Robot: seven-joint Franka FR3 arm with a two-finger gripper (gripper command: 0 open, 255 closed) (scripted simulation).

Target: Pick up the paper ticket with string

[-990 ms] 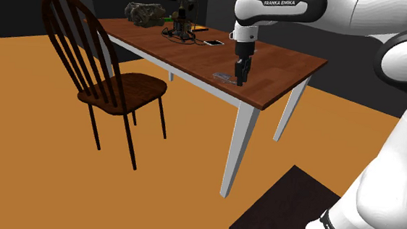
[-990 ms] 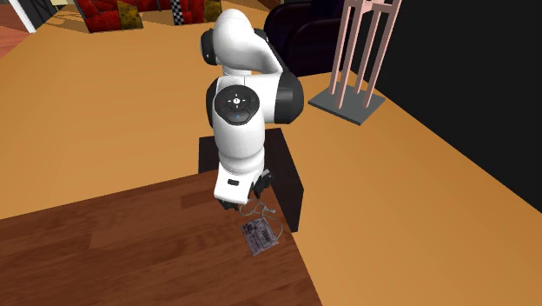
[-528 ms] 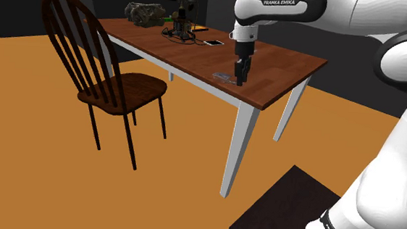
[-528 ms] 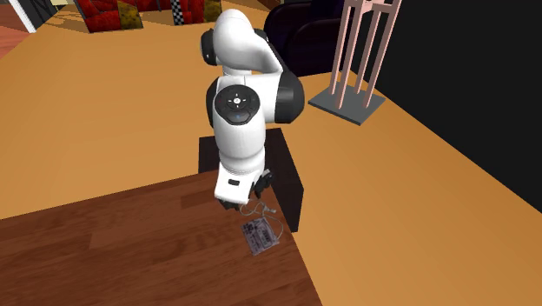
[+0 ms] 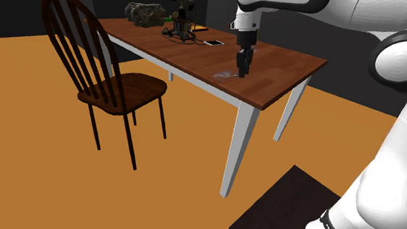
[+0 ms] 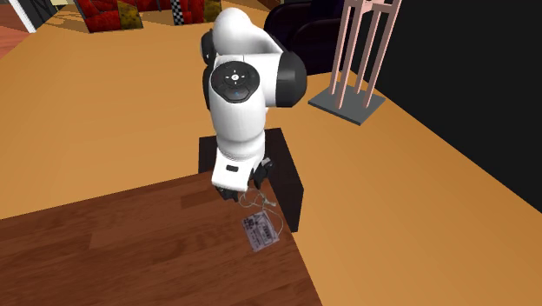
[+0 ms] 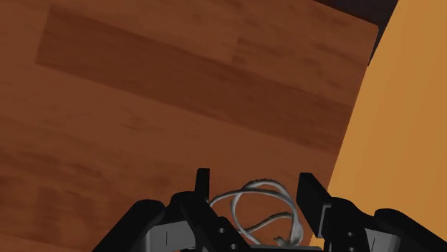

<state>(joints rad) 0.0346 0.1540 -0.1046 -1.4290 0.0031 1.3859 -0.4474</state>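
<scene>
We find the paper ticket [image 5: 222, 76] close to the table's [image 5: 163, 46] long edge on the chair side, toward the corner nearest the robot's stand. In the second exterior view the paper ticket [image 6: 261, 233] sits just inside that edge. Its string [image 6: 263, 205] runs up from it toward the hand. Whether the card rests on the wood or hangs just clear of it, we cannot tell.

The gripper [image 5: 241, 71] hangs pointing down, a little above the tabletop and just beside the ticket. In the wrist view the gripper [image 7: 255, 175] has its two fingers [image 7: 203, 187] drawn in partway. The pale, looped string [image 7: 261, 185] is bunched between them, and both sides of the loop seem to meet the finger faces. We read this as a pinch on the string and not on the card.

We judge the ticket to be very light, thin and limp. Lying flat, it gives the fingertips no edge to take. The raised coil of string is the sensible place to hold it. That coil is soft and springy, so it may slip or pull through a loose pinch. We expect the card to dangle and swing beneath the hand, and a slow, straight rise seems wisest to us.
</scene>
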